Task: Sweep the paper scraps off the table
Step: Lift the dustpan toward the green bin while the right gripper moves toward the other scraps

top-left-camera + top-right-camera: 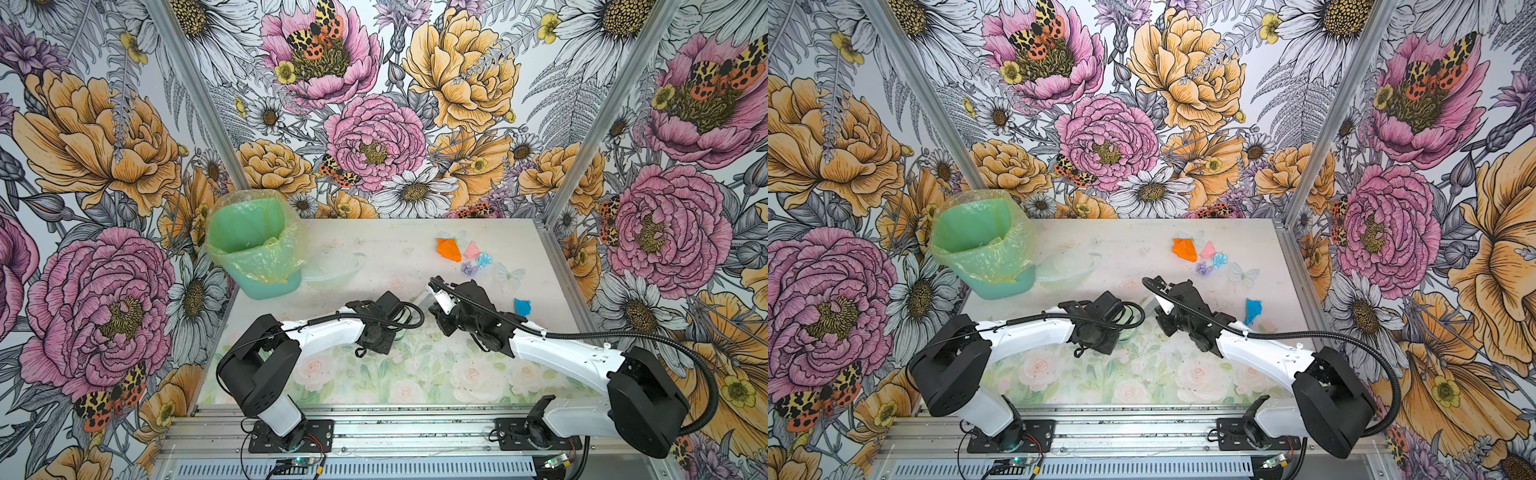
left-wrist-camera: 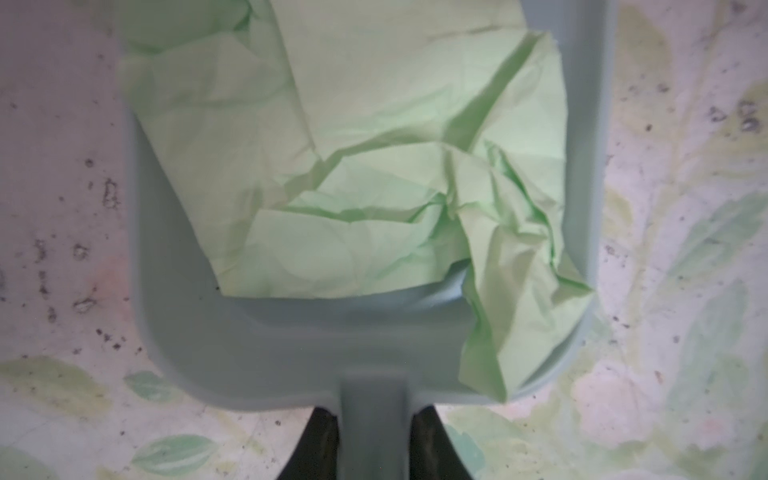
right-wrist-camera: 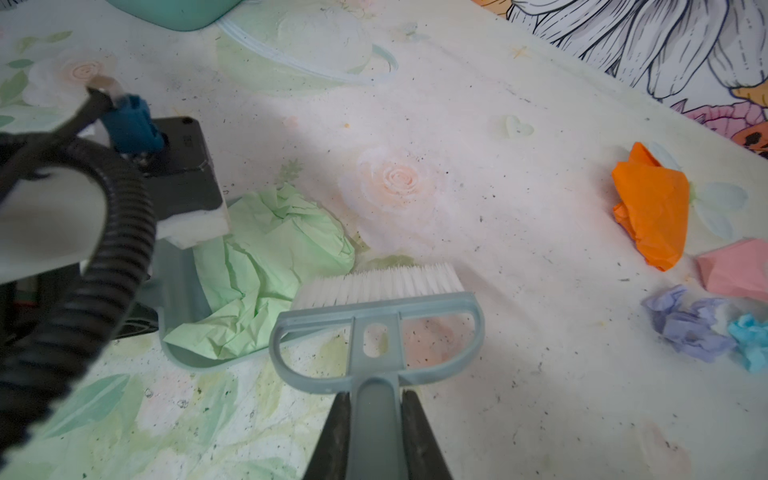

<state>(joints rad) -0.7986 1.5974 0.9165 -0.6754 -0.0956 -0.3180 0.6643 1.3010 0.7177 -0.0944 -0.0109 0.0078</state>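
Green lined bin (image 1: 253, 249): far-left corner of the table (image 1: 374, 245).

Left gripper (image 2: 374, 444): clamped tight on the dustpan (image 2: 249, 353) handle. The pan looks to rest on the table, left of centre. 1 pale green scrap (image 2: 374, 166) fills it, a corner draped over the side wall by the handle. Risk: lifting or tilting toward the bin sheds it.

Right gripper (image 3: 376, 440): closed on the brush (image 3: 376, 320) handle, bristles just beside the pan's mouth. Risk: the 2 wrists sit near each other, so a wide swing could clip the pan.

Far right: 4 scraps clustered, orange (image 3: 652, 208), pink (image 3: 735, 270), lilac (image 3: 685, 328), light blue (image 3: 752, 345). Light and crumpled, so a brisk stroke likely scatters them. 1 blue scrap (image 1: 522, 306) lies apart near the right edge. It could be missed or nudged off.
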